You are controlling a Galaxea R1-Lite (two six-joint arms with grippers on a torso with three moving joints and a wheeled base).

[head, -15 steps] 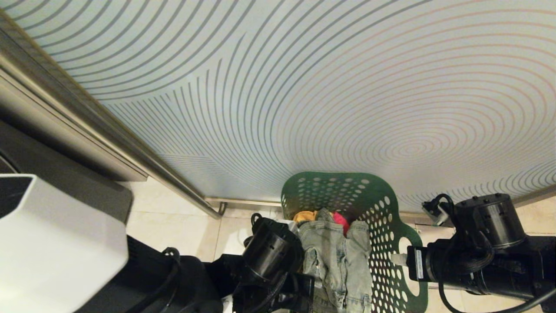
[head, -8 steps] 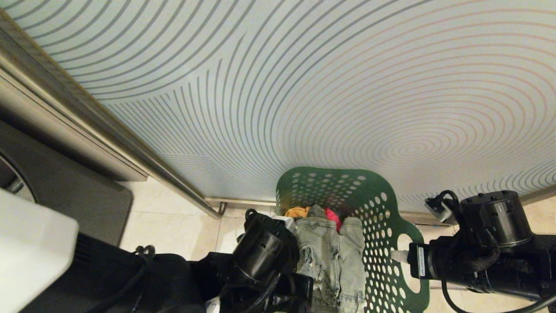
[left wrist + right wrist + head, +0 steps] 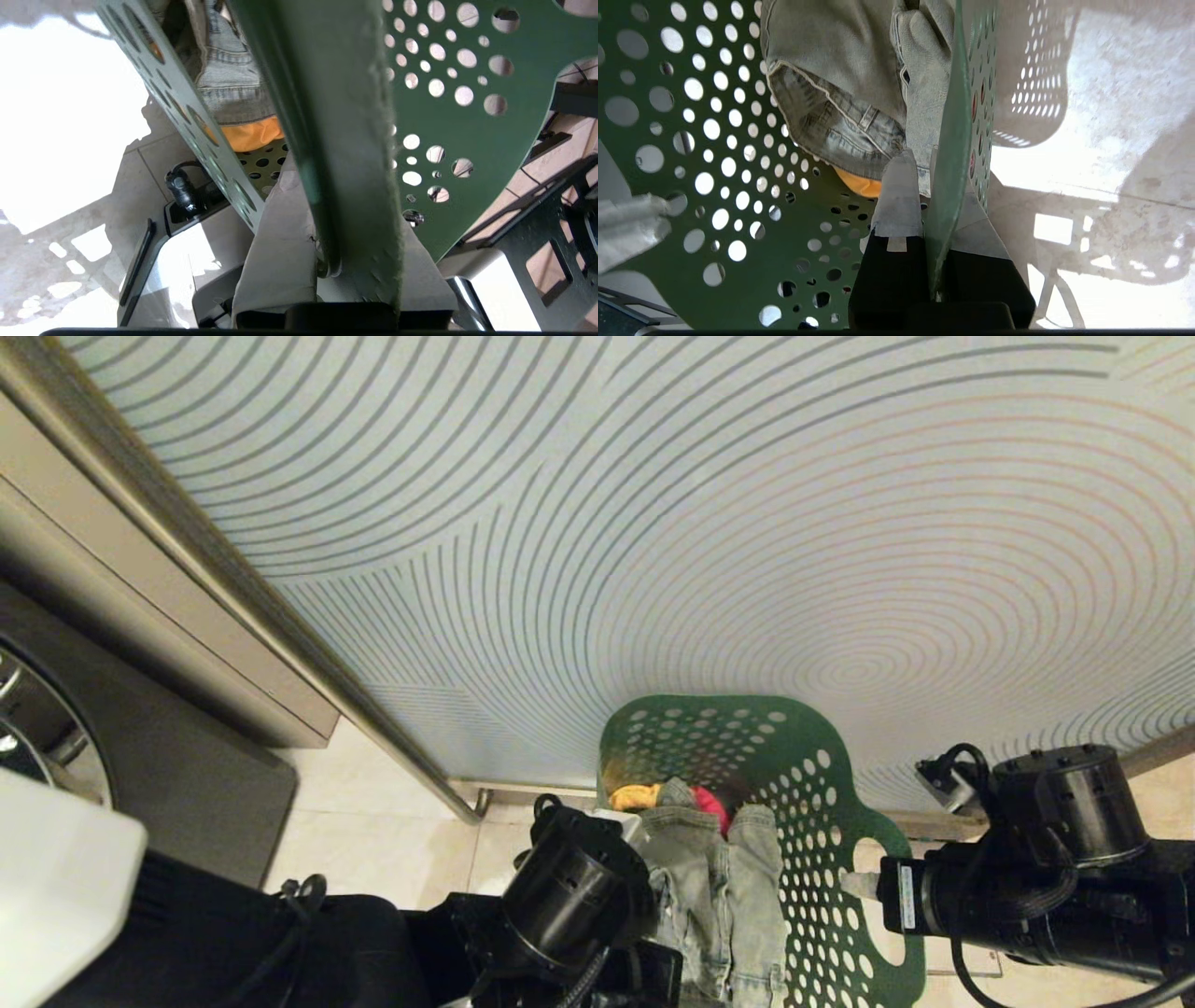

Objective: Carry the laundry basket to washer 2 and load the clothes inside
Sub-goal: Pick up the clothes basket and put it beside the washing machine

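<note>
From the head, the laundry basket (image 3: 803,784) hung between both arms before a striped glass wall (image 3: 653,523), the clothes (image 3: 714,887) heaped inside, a grey washer (image 3: 140,784) off left. At the left wrist, the left hand (image 3: 336,270) was clenched on the basket's rim. At the right wrist, the right hand (image 3: 931,224) pinched the opposite rim, denim (image 3: 845,84) over orange cloth (image 3: 861,184).

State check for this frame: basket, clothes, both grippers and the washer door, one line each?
Basket: held at both sides, off the floor.
Clothes: heaped inside the basket.
Left gripper: jaws shut on basket rim.
Right gripper: jaws shut on basket rim.
Washer door: mostly out of view.
</note>
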